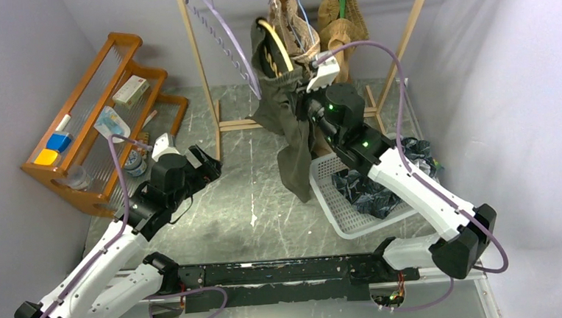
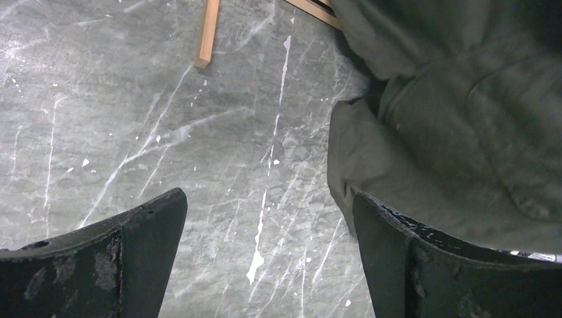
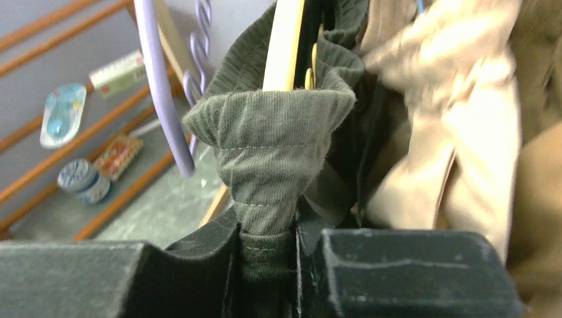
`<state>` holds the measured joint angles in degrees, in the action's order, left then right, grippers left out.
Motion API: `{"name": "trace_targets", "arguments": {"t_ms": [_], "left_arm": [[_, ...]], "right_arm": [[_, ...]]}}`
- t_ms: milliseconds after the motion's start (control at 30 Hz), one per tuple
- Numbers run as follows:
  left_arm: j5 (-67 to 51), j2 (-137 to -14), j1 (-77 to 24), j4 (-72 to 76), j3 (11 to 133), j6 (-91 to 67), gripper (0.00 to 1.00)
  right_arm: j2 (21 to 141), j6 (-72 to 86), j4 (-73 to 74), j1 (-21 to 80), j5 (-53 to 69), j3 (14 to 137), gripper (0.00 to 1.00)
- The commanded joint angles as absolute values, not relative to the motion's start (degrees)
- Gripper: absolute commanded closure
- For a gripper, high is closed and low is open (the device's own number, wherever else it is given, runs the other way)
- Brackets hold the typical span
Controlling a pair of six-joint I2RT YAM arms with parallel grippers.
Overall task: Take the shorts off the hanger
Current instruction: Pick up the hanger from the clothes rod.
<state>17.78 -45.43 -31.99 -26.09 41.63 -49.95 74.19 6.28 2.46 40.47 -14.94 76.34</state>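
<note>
Olive green shorts point(image 1: 290, 121) hang from a cream hanger point(image 1: 280, 42) on the wooden rack and drape down toward the table. My right gripper point(image 1: 316, 84) is shut on their bunched waistband point(image 3: 275, 132), with the cloth pinched between the jaws point(image 3: 268, 228) just below the hanger point(image 3: 285, 46). Beige shorts point(image 3: 450, 132) and tan-brown shorts point(image 1: 339, 15) hang behind on the same rack. Dark navy printed shorts point(image 1: 368, 187) lie in the white basket. My left gripper point(image 1: 206, 163) is open over the table with nothing in it point(image 2: 268, 218); the olive shorts point(image 2: 450, 119) hang to its right.
A white basket point(image 1: 333, 215) stands at the right under my right arm. The rack's wooden posts point(image 1: 199, 68) and foot point(image 2: 209, 33) stand at the back. An orange wooden shelf point(image 1: 91, 119) with small items runs along the left wall. Purple cables point(image 3: 156, 79) loop near the rack.
</note>
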Motion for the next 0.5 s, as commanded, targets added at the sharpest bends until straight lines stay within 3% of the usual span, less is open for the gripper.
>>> {"name": "trace_targets", "arguments": {"t_ms": [0,467], "left_arm": [[18.76,-44.12,-32.19,-26.91,43.46,-50.44,0.01],[23.01,-41.41,-32.23,-27.89,42.19,-54.8,0.01]], "right_arm": [[68.46,11.38,5.11,40.52,-12.26,71.91,1.0],[55.88,17.6,10.28,40.47,12.35,49.1,1.0]]}}
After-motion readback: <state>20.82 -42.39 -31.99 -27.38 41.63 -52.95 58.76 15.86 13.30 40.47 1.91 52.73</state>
